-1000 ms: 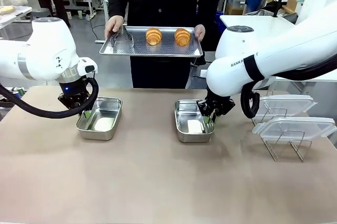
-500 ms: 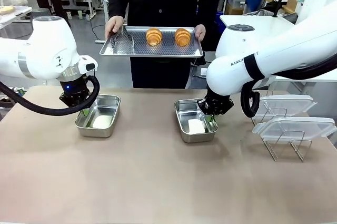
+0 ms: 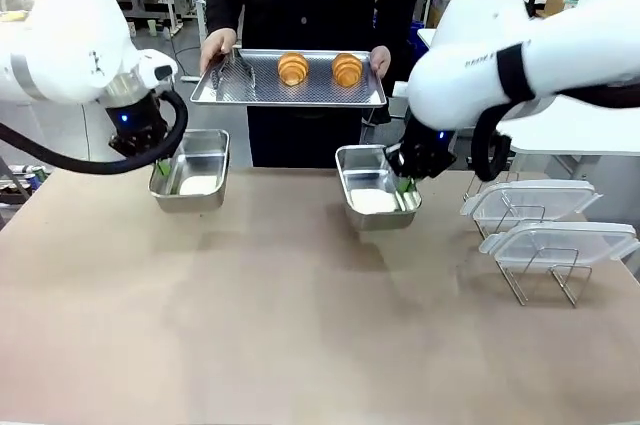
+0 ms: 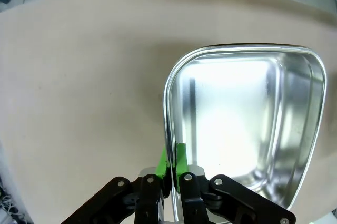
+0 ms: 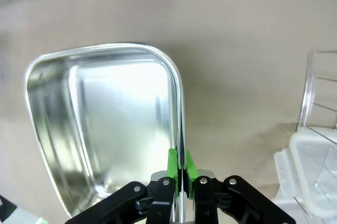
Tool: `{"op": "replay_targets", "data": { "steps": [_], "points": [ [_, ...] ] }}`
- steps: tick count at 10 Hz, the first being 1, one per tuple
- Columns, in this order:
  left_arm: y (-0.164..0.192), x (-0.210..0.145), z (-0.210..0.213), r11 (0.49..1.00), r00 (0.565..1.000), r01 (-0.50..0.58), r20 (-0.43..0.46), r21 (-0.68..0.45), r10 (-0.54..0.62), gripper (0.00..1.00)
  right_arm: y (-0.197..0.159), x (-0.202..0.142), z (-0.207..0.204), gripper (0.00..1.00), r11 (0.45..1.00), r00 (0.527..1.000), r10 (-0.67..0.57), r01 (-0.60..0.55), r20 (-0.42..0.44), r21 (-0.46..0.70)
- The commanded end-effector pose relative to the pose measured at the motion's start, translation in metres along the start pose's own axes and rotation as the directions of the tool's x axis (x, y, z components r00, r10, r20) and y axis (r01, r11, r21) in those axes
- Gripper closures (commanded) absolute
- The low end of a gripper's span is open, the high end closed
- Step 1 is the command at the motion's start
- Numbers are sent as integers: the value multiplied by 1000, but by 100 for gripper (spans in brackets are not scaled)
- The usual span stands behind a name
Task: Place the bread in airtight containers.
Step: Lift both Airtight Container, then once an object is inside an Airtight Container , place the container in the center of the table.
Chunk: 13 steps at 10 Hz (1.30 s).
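Left gripper (image 3: 160, 166) pinches the left steel tub (image 3: 203, 152), right gripper (image 3: 405, 183) the right steel tub (image 3: 362, 169), by their rims; next, hold both near the tray (image 3: 262, 93) for croissants (image 3: 293, 68)

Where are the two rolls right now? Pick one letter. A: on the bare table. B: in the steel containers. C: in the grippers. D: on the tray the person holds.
D: the left roll and the right roll lie on the tray the person holds; the left container and the right container hold nothing.
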<state>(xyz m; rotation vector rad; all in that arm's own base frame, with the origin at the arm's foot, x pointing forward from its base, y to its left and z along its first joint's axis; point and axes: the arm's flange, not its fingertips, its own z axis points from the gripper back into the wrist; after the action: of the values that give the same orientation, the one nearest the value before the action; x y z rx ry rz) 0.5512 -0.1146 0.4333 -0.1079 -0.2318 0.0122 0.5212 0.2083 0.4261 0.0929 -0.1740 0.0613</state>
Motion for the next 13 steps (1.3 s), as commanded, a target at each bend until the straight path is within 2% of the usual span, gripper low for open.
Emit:
{"op": "replay_targets", "data": {
  "steps": [1, 4, 5, 6, 7, 13],
  "points": [
    [-10, -5, 32, 999, 999, -42, 33, -9, 43, 100, -8, 5, 38, 100, 999, 1000, 29, -29, -11, 19],
    [-11, -14, 52, 999, 999, -37, 30, -22, 37, 100, -16, 4, 54, 100, 999, 999, 40, -40, 9, 11],
    [-10, -15, 53, 999, 1000, 0, 10, -33, 0, 100, -19, 4, 52, 100, 999, 999, 38, -38, 8, -9],
    [-11, -14, 51, 999, 1000, 12, -13, -36, -12, 100, -20, 5, 49, 100, 999, 999, 46, -47, -21, -14],
    [-9, -10, 53, 1000, 999, -14, 29, -8, 15, 100, -13, 3, 55, 100, 1000, 1000, 27, -27, 4, -7],
    [-9, -10, 53, 1000, 999, -14, 29, -8, 15, 100, -13, 3, 55, 100, 1000, 1000, 27, -27, 4, -7]
  ]
}}
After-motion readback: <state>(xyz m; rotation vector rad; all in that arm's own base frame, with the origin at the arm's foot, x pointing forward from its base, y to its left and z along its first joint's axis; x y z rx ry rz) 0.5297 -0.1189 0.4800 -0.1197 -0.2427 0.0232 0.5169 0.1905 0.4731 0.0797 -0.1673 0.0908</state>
